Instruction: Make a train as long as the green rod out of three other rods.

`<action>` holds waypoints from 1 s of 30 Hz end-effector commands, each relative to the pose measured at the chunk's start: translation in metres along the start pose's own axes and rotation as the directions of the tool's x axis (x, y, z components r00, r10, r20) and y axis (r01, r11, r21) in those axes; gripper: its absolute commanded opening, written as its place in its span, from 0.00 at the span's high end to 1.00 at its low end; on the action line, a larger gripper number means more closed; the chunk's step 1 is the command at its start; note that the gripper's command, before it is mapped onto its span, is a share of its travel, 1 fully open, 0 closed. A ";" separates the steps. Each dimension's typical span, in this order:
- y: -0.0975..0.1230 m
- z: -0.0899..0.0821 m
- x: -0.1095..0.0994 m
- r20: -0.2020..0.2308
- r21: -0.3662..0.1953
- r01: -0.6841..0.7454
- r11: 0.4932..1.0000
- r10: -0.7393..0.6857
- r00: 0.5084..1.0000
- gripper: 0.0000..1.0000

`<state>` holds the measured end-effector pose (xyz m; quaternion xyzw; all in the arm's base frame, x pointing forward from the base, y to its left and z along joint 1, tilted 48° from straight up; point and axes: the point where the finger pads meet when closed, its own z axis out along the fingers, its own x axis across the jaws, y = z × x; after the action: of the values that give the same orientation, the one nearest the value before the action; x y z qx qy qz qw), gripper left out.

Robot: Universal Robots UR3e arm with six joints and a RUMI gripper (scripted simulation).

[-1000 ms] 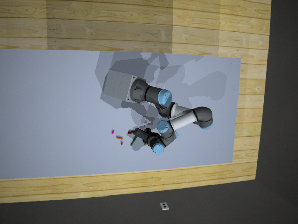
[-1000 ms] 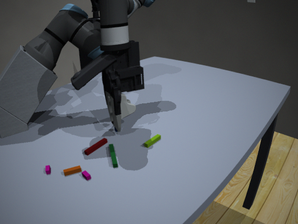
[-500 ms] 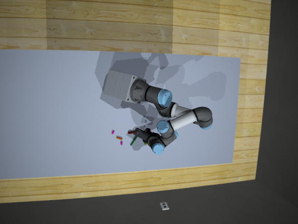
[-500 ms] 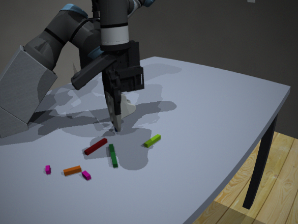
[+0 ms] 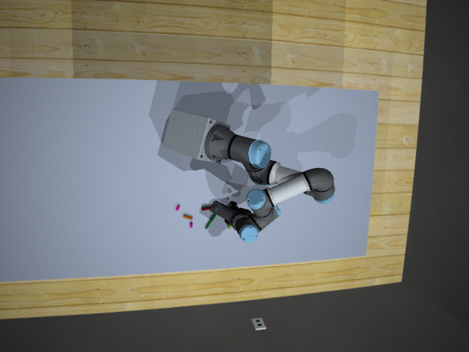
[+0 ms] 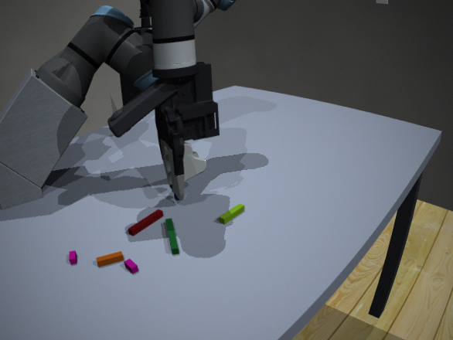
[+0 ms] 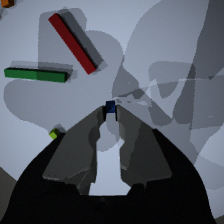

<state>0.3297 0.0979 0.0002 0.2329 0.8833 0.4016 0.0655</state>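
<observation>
My gripper (image 7: 111, 106) is shut on a small blue rod (image 7: 110, 106) at its fingertips, low over the table; the gripper also shows in the exterior view (image 6: 177, 195). The red rod (image 6: 145, 222) lies just in front and to the left of the fingertips, also seen in the wrist view (image 7: 72, 36). The green rod (image 6: 172, 236) lies flat beside the red one, apart from it, and shows in the wrist view (image 7: 36, 75). The lime rod (image 6: 232, 213) lies to the right. An orange rod (image 6: 110, 259) and two magenta rods (image 6: 73, 256) (image 6: 131, 266) lie at the front left.
The arm's grey base block (image 6: 31, 135) stands at the back left. The table's right edge (image 6: 386, 228) drops to a wooden floor.
</observation>
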 end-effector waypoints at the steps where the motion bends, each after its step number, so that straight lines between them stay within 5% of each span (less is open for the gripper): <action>1: 0.000 0.002 -0.001 0.002 0.001 0.001 1.000 -0.001 1.000 1.00; 30: 0.000 0.011 -0.001 0.002 0.001 0.001 1.000 -0.001 1.000 1.00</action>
<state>0.3331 0.1056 -0.0073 0.2329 0.8833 0.4016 0.0655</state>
